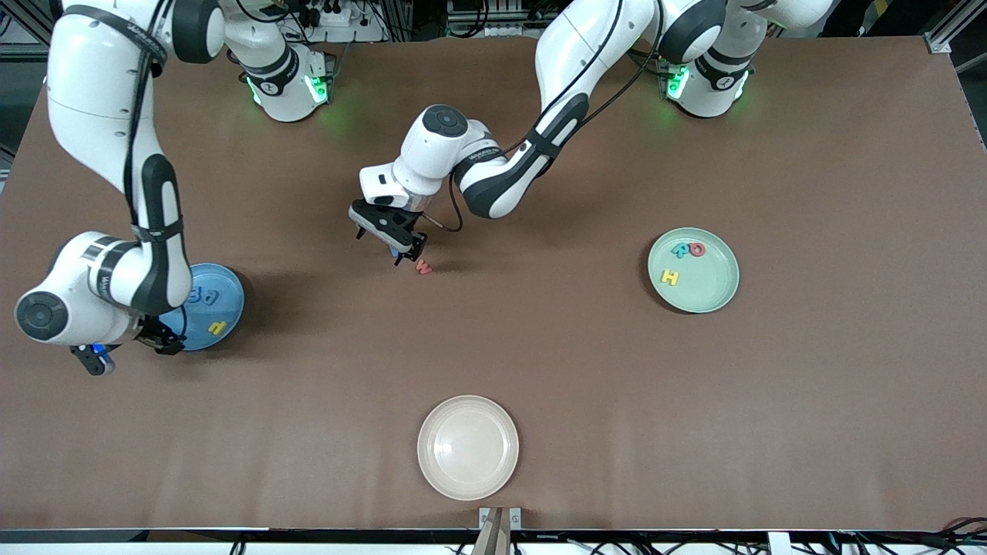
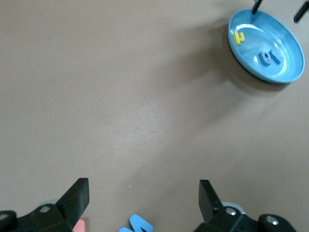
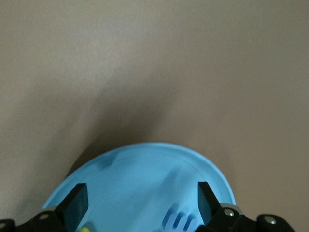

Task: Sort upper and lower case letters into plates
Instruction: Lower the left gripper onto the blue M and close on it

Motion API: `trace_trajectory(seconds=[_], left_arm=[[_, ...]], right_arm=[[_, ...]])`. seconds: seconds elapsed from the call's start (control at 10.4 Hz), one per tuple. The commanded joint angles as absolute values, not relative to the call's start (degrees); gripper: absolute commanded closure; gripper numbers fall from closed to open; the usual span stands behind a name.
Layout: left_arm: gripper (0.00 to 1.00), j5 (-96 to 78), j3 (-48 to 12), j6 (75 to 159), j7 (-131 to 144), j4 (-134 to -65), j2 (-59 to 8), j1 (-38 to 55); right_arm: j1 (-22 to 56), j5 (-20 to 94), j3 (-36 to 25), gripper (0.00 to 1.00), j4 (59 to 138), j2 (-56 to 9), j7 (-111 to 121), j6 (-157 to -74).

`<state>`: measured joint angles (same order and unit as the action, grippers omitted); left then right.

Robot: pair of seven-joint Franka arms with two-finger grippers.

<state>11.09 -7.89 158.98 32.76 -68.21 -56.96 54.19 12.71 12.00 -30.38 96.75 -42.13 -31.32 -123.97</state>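
Observation:
My left gripper (image 1: 391,240) (image 2: 144,191) hangs open low over the middle of the table. A blue letter (image 2: 140,224) lies on the table between its fingers. A red letter (image 1: 422,267) (image 2: 79,225) lies just beside one finger. My right gripper (image 1: 129,351) (image 3: 140,193) is open above the blue plate (image 1: 228,297) (image 3: 145,169) (image 2: 285,43), which holds blue letters (image 1: 204,296) (image 3: 181,220) and a yellow one (image 1: 217,327) (image 2: 239,37). The mint green plate (image 1: 713,289) toward the left arm's end holds a teal R (image 1: 682,249), a red Q (image 1: 696,249) and a yellow H (image 1: 669,276).
A cream-white plate (image 1: 468,447) sits near the table's front edge, nearer to the front camera than the loose letters. Brown tabletop stretches between the three plates.

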Motion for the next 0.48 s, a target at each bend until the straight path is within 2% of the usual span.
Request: trace_trajectory(seconds=[0.0,0.19,0.38], left_arm=[[0.0,17.55,-7.12,160.22,30.67,-67.32,-58.7,54.93],[0.0,21.34,-7.03,166.61,30.94,-68.63,-61.95,56.33],[0.0,24.34,-6.94,166.99,31.38,-69.43,-63.28,57.12]], right_arm=[[6.6,12.22,-26.28,0.0,94.4,-42.28,-27.0,-123.66],[6.5,12.22,-26.19,0.0,94.39,-42.36,-26.63,-123.66],[4.24,12.39,-25.93,0.0,94.39,-42.36,-23.32,-123.75]])
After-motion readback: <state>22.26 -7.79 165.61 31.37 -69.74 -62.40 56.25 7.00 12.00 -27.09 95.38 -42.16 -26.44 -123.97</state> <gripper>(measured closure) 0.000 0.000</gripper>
